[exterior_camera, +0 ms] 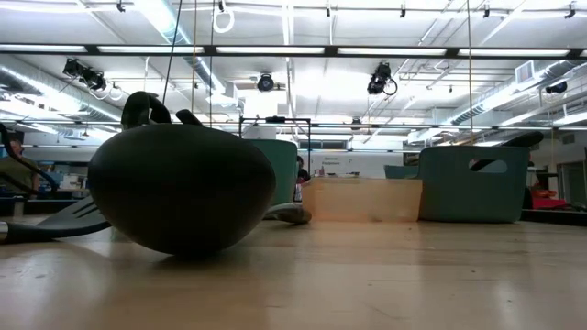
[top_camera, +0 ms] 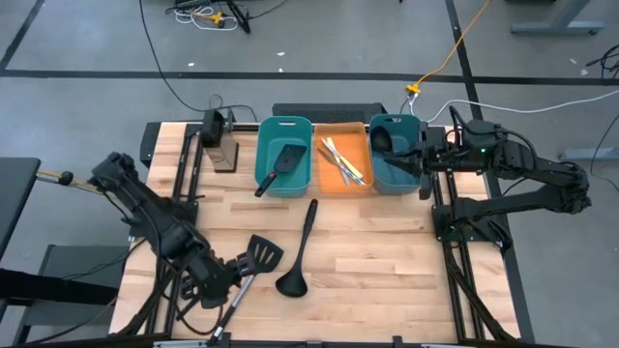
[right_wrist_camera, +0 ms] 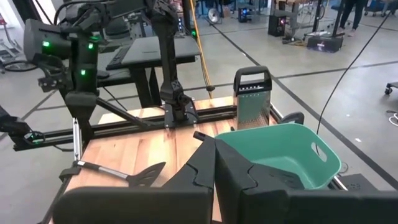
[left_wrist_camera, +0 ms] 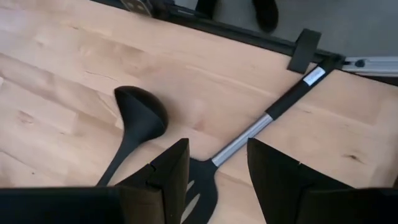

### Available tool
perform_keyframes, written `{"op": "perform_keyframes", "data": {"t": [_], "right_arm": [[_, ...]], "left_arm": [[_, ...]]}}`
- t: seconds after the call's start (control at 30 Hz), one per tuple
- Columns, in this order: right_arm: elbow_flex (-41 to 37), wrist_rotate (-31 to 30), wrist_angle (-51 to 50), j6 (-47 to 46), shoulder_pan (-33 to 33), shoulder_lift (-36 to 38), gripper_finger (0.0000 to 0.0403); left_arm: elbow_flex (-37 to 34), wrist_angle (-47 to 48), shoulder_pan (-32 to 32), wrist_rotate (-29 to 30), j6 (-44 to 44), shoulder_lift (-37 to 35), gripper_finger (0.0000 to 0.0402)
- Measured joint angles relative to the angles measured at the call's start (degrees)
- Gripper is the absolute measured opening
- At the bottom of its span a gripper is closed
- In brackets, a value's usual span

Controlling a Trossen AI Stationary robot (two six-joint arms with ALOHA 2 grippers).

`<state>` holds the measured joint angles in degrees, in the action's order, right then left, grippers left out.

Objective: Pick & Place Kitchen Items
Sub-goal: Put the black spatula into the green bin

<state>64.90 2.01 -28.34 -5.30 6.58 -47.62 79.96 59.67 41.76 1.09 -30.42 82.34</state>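
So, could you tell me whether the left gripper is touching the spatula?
No. In the left wrist view the part-open left gripper is well above the spatula, not touching it.

A robotics lab or workshop w/ open industrial ceiling: long fluorescent light strips (exterior_camera: 303, 49), exposed pipes & hanging black spotlights (exterior_camera: 381, 79). Grey concrete floor (top_camera: 319, 48) strewn w/ black cables; butcher-block wooden table (top_camera: 368, 251) on black metal frame; more benches & equipment beyond.
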Motion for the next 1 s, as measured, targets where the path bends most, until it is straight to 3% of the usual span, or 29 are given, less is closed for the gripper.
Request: {"op": "perform_keyframes", "data": {"t": [0.2, 0.4, 0.87, 1.0], "right_arm": [[0.00, 0.05, -0.02, 0.00, 0.01, 0.00, 0.0006], [0.00, 0.43, -0.10, 0.16, 0.01, 0.00, 0.0006], [0.00, 0.55, -0.12, 1.73, -0.01, 0.01, 0.0006], [0.00, 4.06, -1.62, 2.18, 0.01, 0.02, 0.0006]], "left_arm": [[0.00, -0.29, 1.28, -0.60, -0.01, 0.28, 0.0167], [0.00, 1.15, 3.00, 5.49, -0.04, 0.29, 0.0167], [-0.04, 2.98, 5.90, 2.53, -0.75, 2.00, 0.0167], [-0.46, 2.84, 6.51, 2.70, -3.39, 3.53, 0.0167]]}}
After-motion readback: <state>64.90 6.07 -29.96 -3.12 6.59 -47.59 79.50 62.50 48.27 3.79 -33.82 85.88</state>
